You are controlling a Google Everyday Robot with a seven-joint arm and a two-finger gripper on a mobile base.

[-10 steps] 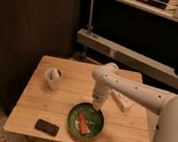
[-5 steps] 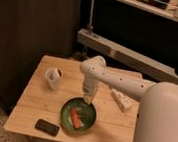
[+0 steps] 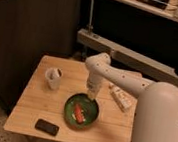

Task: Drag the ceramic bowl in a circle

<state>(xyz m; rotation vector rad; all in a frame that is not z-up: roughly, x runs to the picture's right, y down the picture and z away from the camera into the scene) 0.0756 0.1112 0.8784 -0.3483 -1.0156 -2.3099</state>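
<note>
The ceramic bowl (image 3: 81, 113) is wide, shallow and glossy dark green, with a red-orange item inside it. It sits on the wooden table (image 3: 36, 108), near the front middle. My gripper (image 3: 90, 96) points straight down at the bowl's far rim and seems to touch it. The white arm reaches in from the right and hides the fingertips.
A white cup (image 3: 53, 77) with a dark inside stands left of the bowl. A black phone (image 3: 46, 127) lies near the table's front edge. A white packet (image 3: 120, 97) lies right of the gripper. Dark cabinets and a metal rail stand behind the table.
The bowl has slid left and then a little back toward the table's middle, with the gripper moving along at its rim.
</note>
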